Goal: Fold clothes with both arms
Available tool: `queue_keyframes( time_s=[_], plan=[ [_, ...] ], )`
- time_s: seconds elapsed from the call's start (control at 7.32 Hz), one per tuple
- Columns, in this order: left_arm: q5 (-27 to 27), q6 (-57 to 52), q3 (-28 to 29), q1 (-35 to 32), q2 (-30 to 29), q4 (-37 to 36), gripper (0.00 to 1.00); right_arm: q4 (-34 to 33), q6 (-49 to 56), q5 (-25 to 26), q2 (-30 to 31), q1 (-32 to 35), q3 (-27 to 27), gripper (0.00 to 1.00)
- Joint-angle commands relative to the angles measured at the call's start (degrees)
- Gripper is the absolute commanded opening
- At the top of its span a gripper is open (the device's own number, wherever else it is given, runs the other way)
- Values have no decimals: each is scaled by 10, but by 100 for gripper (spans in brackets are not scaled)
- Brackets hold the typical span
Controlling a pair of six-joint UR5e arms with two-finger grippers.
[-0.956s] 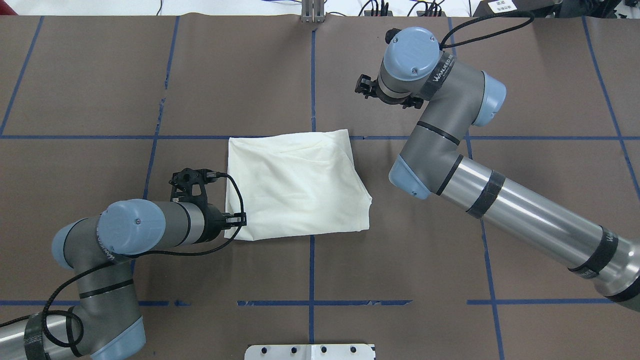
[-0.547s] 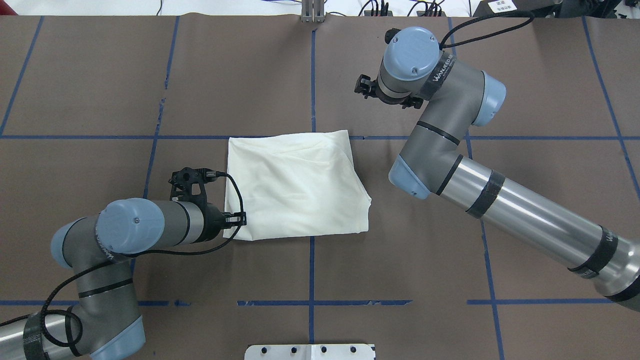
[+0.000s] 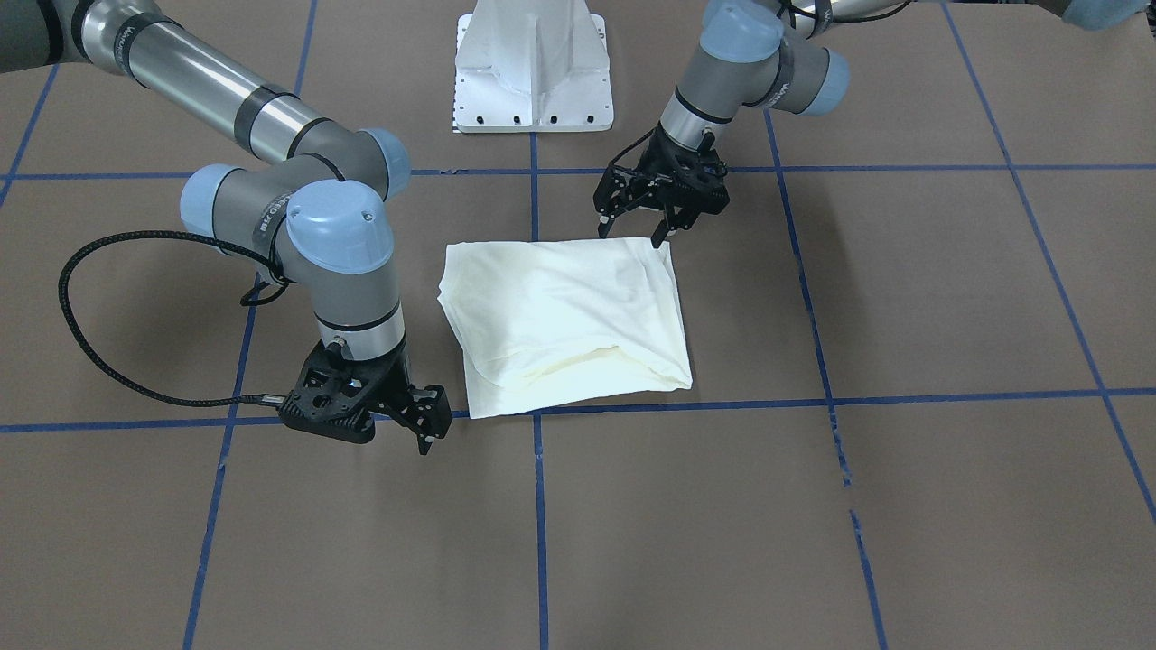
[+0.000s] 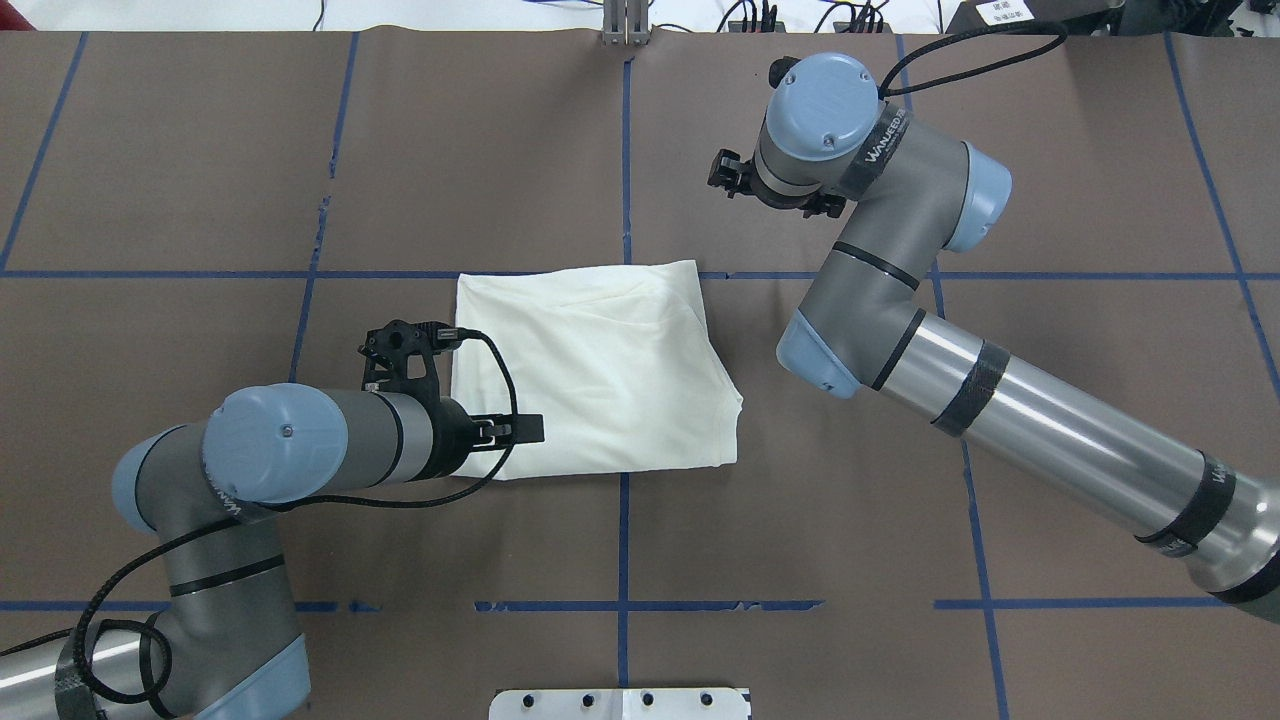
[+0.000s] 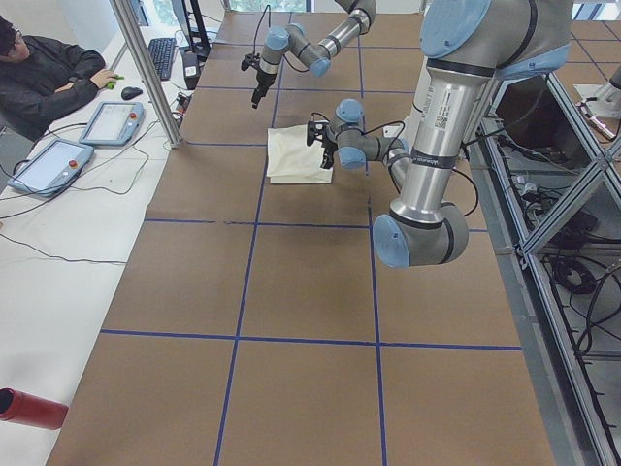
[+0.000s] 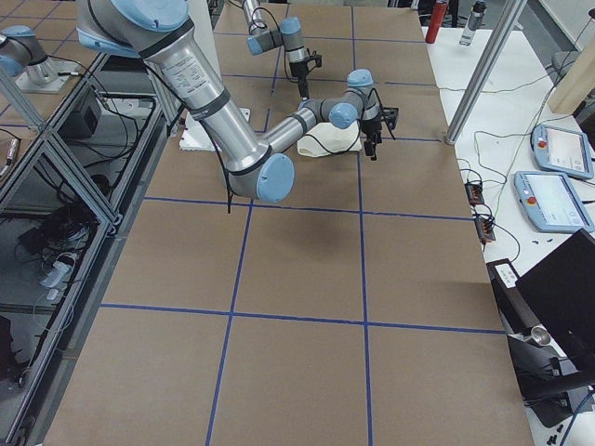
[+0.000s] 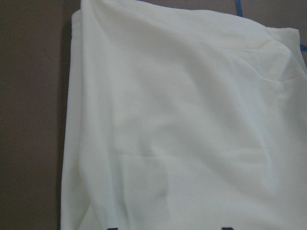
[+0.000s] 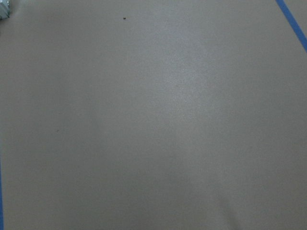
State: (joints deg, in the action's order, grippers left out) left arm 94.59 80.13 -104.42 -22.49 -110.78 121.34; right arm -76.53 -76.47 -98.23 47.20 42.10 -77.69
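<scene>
left fingers (image 4: 524,430) moved over the folded, plain cream shirt (image 4: 600,370)

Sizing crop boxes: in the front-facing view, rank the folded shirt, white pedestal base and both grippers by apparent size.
1. folded shirt
2. white pedestal base, top cropped
3. right gripper and left gripper: alike, unranked; right is nearer the camera.

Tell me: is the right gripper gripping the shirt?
No, the right gripper hangs beside the shirt's corner, with bare table between them.
</scene>
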Motion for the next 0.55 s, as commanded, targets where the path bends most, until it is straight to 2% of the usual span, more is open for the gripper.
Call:
queue_keyframes(
  time_s=[0.0,0.27,0.41],
  plan=[
    [-1,2,17,2,-13,-6,100,1,0,0,0,0,0,100],
    [-4,1,67,3,-33,-1,100,1,0,0,0,0,0,100],
    [-3,-1,69,2,-32,-1,100,1,0,1,1,0,0,100]
  ],
)
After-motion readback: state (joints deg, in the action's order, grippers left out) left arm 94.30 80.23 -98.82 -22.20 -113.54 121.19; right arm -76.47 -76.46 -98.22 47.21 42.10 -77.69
